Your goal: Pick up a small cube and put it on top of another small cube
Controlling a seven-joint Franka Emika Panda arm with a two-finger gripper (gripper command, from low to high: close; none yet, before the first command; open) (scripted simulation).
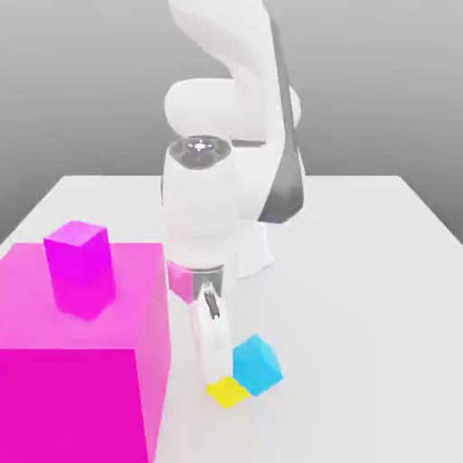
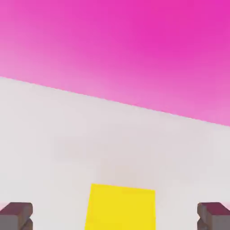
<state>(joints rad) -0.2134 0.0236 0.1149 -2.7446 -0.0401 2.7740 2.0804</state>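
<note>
The small cyan cube sits on the white table near the front, turned at an angle. It is close against the yellow cube, on the exterior view's right of it; I cannot tell whether it leans on it. My gripper hangs down right at the yellow cube. In the hand view the yellow cube lies between my two dark fingertips, which stand wide apart. My gripper is open and holds nothing. The yellow cube's upper face is bare in the hand view.
A huge magenta block fills the exterior view's front left, just beside my gripper, and its wall looms in the hand view. A small magenta cube stands on top of it. The robot base is behind.
</note>
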